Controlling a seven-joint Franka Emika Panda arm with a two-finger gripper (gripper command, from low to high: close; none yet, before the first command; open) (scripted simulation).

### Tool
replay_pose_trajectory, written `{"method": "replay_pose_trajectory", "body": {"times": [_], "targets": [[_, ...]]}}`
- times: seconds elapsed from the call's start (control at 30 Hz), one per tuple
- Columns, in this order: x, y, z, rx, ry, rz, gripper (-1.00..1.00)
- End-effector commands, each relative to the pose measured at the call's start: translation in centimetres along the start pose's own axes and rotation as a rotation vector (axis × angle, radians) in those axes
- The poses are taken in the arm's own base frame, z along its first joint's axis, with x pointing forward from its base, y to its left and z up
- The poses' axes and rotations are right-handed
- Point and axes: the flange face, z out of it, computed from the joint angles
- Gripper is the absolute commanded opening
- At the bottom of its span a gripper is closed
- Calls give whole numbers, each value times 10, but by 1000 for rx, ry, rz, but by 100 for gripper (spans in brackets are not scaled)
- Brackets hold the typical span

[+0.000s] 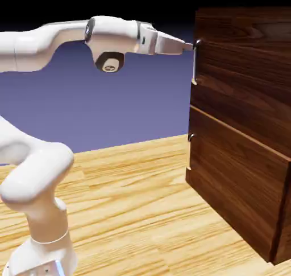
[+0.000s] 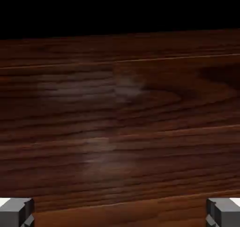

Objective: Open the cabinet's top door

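With the claw [image 1: 188, 46] wide open, empty, near the upper end of the top door's slim silver bar handle [image 1: 195, 64], closing now could miss the bar through poor alignment.

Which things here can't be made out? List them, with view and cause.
- Handle between fingertips or not: hand view, cut off by bottom edge.
- Gripper's contact with handle: exterior view, too small.
- Cabinet's far side: exterior view, cut off by right edge.
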Motion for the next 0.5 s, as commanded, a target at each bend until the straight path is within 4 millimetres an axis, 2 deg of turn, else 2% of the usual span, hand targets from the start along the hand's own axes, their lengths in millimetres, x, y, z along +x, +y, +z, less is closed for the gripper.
{"method": "replay_pose_trajectory", "body": {"times": [0.0, 0.23, 0.47], "targets": [[-5, -4, 1, 11, 7, -3, 0], [-52, -25, 16, 74, 41, -25, 0], [-111, -26, 50, 113, 47, -49, 0]]}}
